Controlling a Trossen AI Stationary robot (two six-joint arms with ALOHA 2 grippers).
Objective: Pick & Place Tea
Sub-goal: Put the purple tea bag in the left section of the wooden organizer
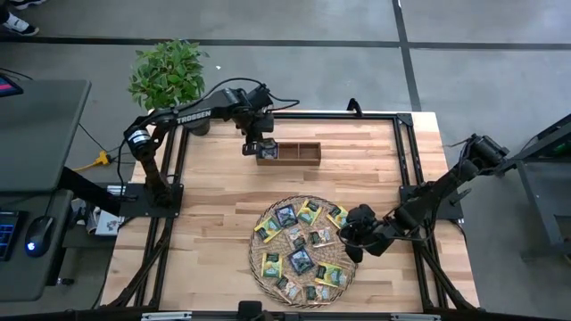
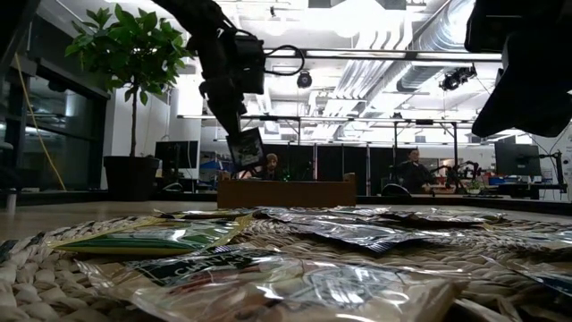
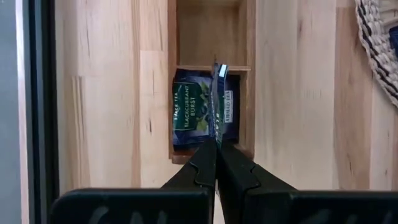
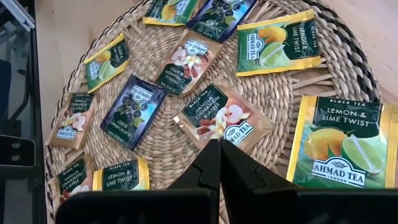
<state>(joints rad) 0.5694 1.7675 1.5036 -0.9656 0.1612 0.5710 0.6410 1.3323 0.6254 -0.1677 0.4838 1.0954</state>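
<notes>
The left gripper [image 3: 216, 144] pinches one tea sachet [image 3: 217, 99] edge-on above the wooden box [image 1: 289, 152], where a dark sachet [image 3: 189, 115] already lies, while the right gripper [image 4: 219, 144] (fingers clenched, empty) hangs over the woven tray [image 1: 260, 259] of sachets.

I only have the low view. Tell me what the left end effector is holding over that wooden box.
Observer: The left end effector is shut on a dark held sachet, edge-on over the wooden box's end compartment.
Operator: Report what's in that compartment.
Observer: One blackcurrant sachet lies flat inside.
Operator: Now give me the right arm.
Observer: The right end effector is shut and empty, over the woven tray by a cinnamon apple sachet.
</notes>
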